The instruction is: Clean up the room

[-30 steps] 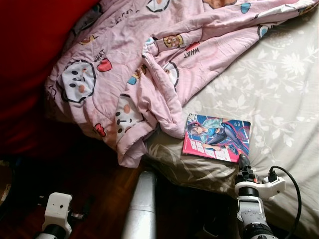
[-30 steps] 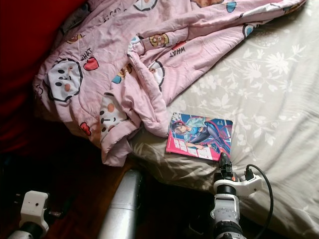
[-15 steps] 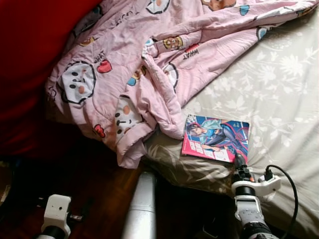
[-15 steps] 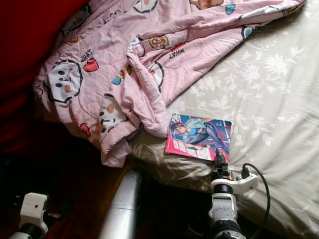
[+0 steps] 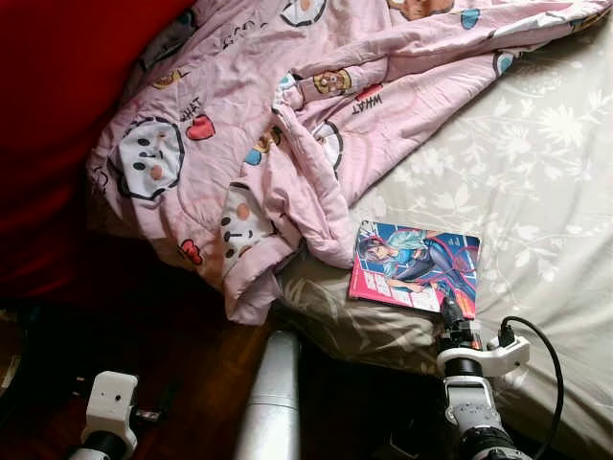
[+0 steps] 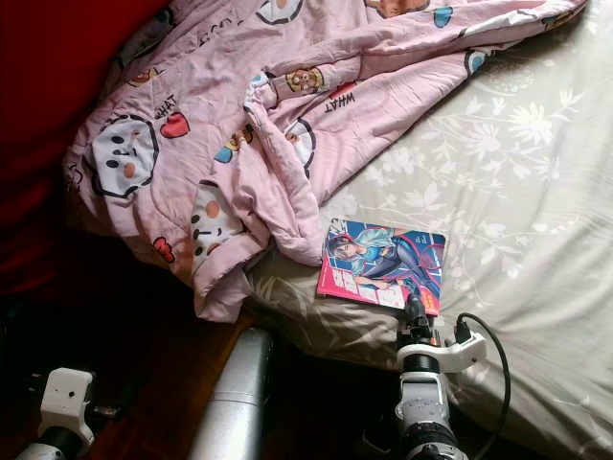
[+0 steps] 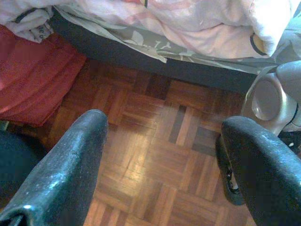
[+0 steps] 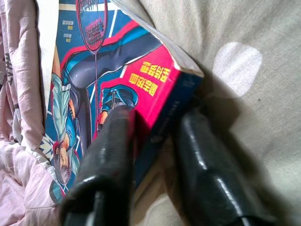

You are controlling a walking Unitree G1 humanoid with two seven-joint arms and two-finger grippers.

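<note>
The bed (image 5: 536, 172), spread with a grey-beige floral sheet, carries everything that matters here, and beside it runs a parquet floor (image 7: 155, 141) of dark reddish wood. A rumpled pink blanket (image 5: 278, 115) printed with cartoon faces lies heaped across the bed's upper part, one fold spilling over the mattress edge toward the floor. Just beside that fold, flat on the sheet near the bed's edge, sits the task's thing — a manga book (image 5: 415, 266) with a bright pink-and-blue cover. Over the last second the right gripper (image 5: 448, 311) has crept a little leftward along the book's near edge, so its tip now overlaps the lower corner of the cover. The right wrist view tells what that amounts to: the fingers (image 8: 106, 160) straddle the book's corner, one lying over the cover and the other against the spine side by the sheet, closed in around it though perhaps not yet squeezing hard. I judge the grasp is being made now, which puts the tidying at its first pick-up; a thin corner hold like this could let the book pivot or slip when raised. The left gripper (image 7: 164, 160) hangs idle low over the floor beside the bed, its fingers spread wide with nothing between them.
</note>
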